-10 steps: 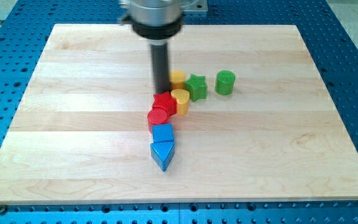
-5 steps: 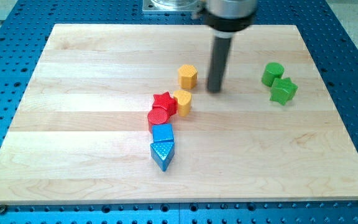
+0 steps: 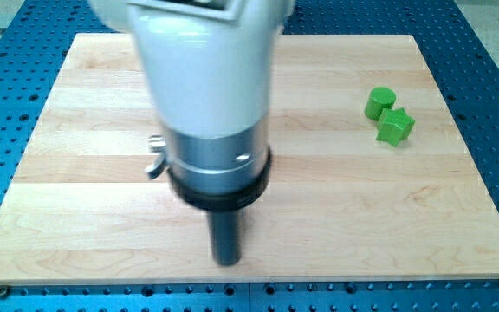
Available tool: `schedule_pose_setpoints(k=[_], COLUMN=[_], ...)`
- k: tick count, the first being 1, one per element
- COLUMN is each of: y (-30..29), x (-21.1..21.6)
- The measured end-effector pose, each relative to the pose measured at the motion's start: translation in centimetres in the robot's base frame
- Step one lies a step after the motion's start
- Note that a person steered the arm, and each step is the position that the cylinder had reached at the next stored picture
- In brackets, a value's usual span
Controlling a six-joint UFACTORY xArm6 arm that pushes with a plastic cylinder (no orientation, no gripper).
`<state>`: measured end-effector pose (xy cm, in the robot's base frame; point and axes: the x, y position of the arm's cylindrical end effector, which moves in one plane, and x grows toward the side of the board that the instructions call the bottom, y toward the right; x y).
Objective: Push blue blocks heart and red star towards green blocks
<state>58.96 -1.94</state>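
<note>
- My tip (image 3: 226, 260) is sitting near the board's (image 3: 388, 225) bottom edge — the arm is hiding the blue and red blocks.
- No pincer fitted — nothing held.
- Step judged: lining up the push toward the green cylinder (image 3: 379, 102) and green star (image 3: 396, 126).

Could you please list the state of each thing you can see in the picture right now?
my tip: low on the board near the view's bottom, far to the view's left of the green blocks.
green cylinder: upright, touching or almost touching the green star.
green star: flat on the board, just below the cylinder towards the view's right.
blue, red and yellow blocks: hidden behind the arm, state cannot be told.
wooden board: flat.
</note>
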Motion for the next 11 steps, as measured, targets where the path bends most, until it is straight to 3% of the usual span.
schedule_pose_setpoints(k=[1,2,4,5,6,8,9,10,11], y=[-0.4,-1.1,7.0,3.7,2.8,-5.5,-8.0,-13.6,-8.2], x=[-7.2,-9.6,-15.3,-14.5,-8.9,-12.3,-11.5,-14.3,-16.1])
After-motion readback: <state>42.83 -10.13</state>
